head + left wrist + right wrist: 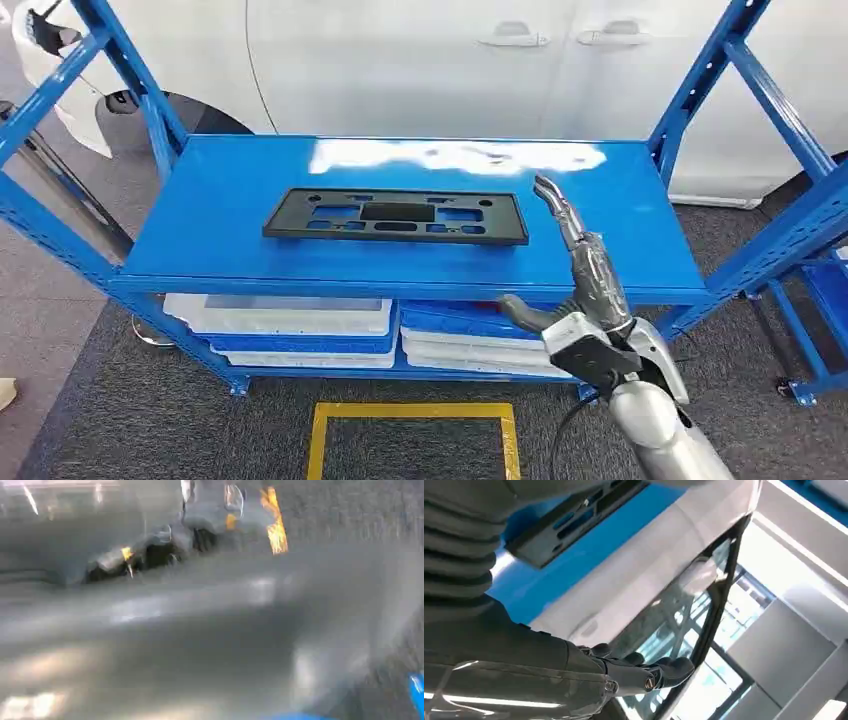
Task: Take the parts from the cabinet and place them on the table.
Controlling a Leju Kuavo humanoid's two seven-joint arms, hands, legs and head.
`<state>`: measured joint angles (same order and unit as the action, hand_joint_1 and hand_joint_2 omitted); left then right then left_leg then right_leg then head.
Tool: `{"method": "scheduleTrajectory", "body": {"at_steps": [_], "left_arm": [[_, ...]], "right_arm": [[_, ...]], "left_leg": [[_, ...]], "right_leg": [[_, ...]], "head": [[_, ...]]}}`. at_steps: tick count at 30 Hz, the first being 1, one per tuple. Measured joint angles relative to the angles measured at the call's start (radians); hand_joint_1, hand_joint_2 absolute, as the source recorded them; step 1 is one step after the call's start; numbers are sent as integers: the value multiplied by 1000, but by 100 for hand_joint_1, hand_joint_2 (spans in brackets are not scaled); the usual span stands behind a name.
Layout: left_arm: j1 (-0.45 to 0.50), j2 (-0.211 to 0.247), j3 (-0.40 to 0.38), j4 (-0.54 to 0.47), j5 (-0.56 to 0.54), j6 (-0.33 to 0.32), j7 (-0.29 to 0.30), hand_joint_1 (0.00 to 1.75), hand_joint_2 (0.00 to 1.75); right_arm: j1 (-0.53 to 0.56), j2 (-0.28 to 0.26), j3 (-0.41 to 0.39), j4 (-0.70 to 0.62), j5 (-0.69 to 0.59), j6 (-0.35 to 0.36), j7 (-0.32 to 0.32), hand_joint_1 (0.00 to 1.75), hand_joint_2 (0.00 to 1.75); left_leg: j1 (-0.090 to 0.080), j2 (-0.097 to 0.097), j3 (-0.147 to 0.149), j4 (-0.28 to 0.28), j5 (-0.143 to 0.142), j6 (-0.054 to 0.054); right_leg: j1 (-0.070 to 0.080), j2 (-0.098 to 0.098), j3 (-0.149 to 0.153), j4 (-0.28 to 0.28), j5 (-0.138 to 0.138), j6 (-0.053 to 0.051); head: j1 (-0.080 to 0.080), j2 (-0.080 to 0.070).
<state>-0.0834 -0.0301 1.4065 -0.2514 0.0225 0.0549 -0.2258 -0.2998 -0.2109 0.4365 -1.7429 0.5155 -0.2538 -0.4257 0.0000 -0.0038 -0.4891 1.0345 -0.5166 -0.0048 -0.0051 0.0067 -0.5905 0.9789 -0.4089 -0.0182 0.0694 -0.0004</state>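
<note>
Black flat slotted plastic frame (396, 216) lies mid-shelf on blue steel cabinet (640, 215); right hand (572, 268) wide, empty, just right, approaching to grasp.

Bright glare on shelf (420, 230), blurred left-wrist view

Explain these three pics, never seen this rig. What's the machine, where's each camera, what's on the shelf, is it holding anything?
It is a humanoid robot with two arms and fingered hands. The head view looks down from its body at a blue shelf rack in front of a white car. A flat black plastic part lies on the top shelf. The right hand reaches toward it with fingers extended, holding nothing. The right wrist view, turned, shows that hand's fingers, the part and the car window. The left wrist view is too blurred to read. White bins sit below.
</note>
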Motion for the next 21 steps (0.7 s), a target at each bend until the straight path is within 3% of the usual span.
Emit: {"method": "scheduleTrajectory", "body": {"at_steps": [1, 4, 5, 6, 8, 9, 10, 11, 12, 15, 16, 18, 19, 20, 21], "left_arm": [[-1, -2, 0, 0, 0, 0, 0, 0, 0], [-1, -1, 0, 0, 0, -2, 0, 0, 0], [1, -1, 0, 0, 0, -2, 0, 0, 0], [3, -1, 0, 0, 0, -2, 0, 0, 0], [6, -1, -1, 0, 0, -4, -4, 0, 0], [7, -1, -1, 0, 0, -8, -5, 0, 0], [7, -1, -1, 0, 0, -10, -5, 0, 0], [3, 0, -2, 0, -1, -14, -5, 0, 0], [3, 0, -3, 0, -1, -14, -5, 0, 0], [4, 0, -3, 0, 0, -14, -4, 0, 0], [2, 0, -4, 0, 0, -14, -4, 0, 0], [1, 0, -4, 0, 0, -11, -2, 0, 0], [1, 0, -4, 0, 0, -11, -2, 0, 0], [1, 1, -4, 0, 0, -10, -1, 0, 0], [1, 1, -4, 0, 0, -10, -1, 0, 0]], "right_arm": [[-1, 5, 13, 5, 6, -9, 1, 0, 175], [9, 16, 46, 25, 30, -30, 10, 0, 175], [14, 18, 57, 33, 60, -55, 13, 0, 175], [18, 21, 68, 42, 97, -83, 13, 0, 175], [20, 35, 108, 71, 230, -185, 26, 0, 175], [19, 43, 134, 86, 289, -229, 37, 0, 175], [18, 45, 156, 99, 331, -255, 47, 0, 175], [17, 49, 180, 110, 374, -275, 58, 0, 175], [17, 50, 198, 118, 401, -285, 66, 0, 175], [13, 58, 240, 138, 433, -303, 78, 0, 175], [7, 59, 251, 143, 443, -306, 83, 0, 175], [-9, 64, 287, 167, 485, -308, 96, 0, 175], [-15, 69, 306, 182, 509, -312, 108, 0, 175], [-23, 77, 330, 202, 535, -320, 123, 0, 175], [-33, 84, 347, 216, 546, -323, 131, 0, 175]], "left_leg": [[2, 0, -29, 54, -18, -3], [10, 0, -166, 255, -111, -25], [13, 1, -186, 265, -104, -28], [16, 1, -187, 234, -69, -32], [23, 1, -140, 76, 55, -39], [26, 3, -114, -18, 118, -36], [19, 3, -114, -19, 86, -33], [13, 6, -111, -34, 80, -19], [12, 4, -112, -31, 96, -7], [18, 4, -97, -40, 92, 12], [18, 4, -91, -40, 88, 19], [16, 5, -86, -40, 80, 25], [14, 5, -84, -40, 76, 27], [13, 5, -79, -40, 72, 26], [12, 5, -72, -40, 67, 26]], "right_leg": [[0, -1, 7, -2, -5, -6], [0, 0, 22, -2, -23, -7], [-1, 0, 29, -1, -29, -6], [-2, 1, 39, -1, -36, -4], [-6, 4, 61, 3, -54, 3], [-6, 4, 70, 4, -64, 9], [-6, 4, 74, 6, -67, 14], [-4, 6, 69, 7, -69, 20], [-4, 5, 69, 7, -75, 28], [-8, 1, 82, 11, -93, 46], [-7, -1, 62, 55, -114, 49], [-8, -1, -36, 225, -182, 54], [-8, -1, -86, 304, -203, 55], [-8, -1, -121, 349, -202, 54], [-8, -1, -131, 341, -174, 51]], "head": [[-10, 0], [-11, 0], [-12, 0], [-11, 0], [-12, 0], [-12, 0], [-12, 0], [-15, 0], [-12, 0], [-13, 0], [-6, 0], [-6, 0], [-5, 0], [-3, 0], [-2, 0]]}}
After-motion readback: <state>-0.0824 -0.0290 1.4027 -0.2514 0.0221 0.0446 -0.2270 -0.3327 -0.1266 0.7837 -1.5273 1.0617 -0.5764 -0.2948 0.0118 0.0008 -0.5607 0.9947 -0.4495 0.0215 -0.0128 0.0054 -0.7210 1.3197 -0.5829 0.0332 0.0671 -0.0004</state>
